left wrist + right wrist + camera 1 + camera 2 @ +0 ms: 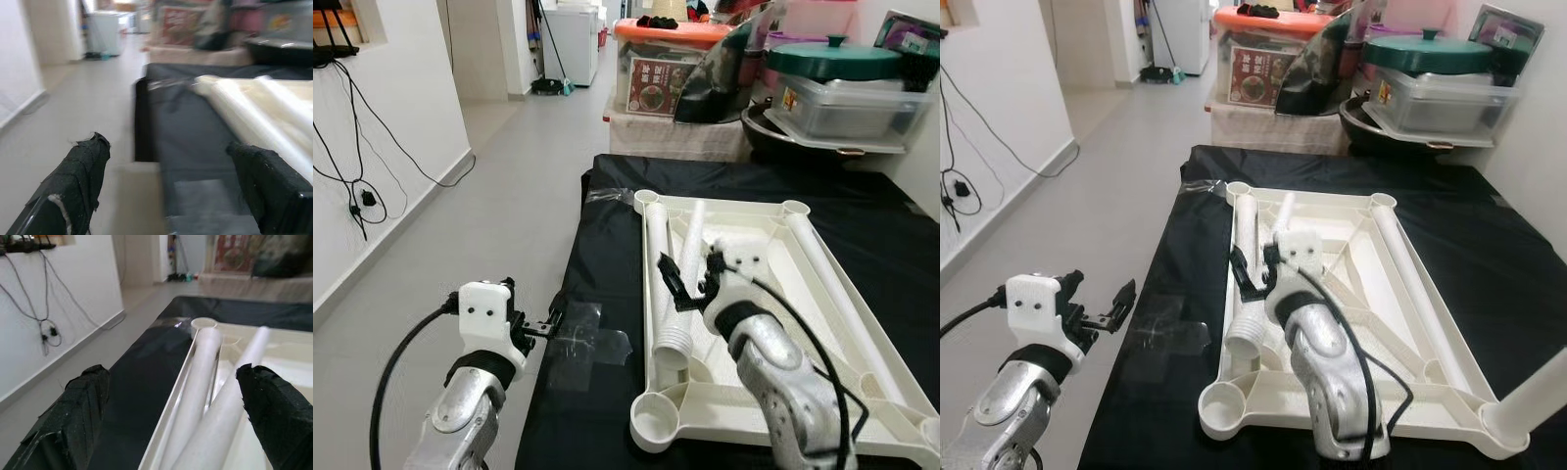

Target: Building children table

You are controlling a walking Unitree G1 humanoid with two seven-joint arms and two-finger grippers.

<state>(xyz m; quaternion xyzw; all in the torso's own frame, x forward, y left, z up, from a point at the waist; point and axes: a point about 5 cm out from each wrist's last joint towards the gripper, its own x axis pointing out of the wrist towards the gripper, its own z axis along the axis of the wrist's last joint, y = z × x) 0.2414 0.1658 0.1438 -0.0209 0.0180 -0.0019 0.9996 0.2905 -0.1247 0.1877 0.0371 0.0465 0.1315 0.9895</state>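
The left gripper (168,191), its two black fingers (73,188) spread wide apart, hovers at the corner of a black-covered table (195,132). A blurred cream plastic tabletop (266,105) lies on it, beside pale grey floor (73,112).

White tabletop (822,323) upside down — legs (658,264) inside.
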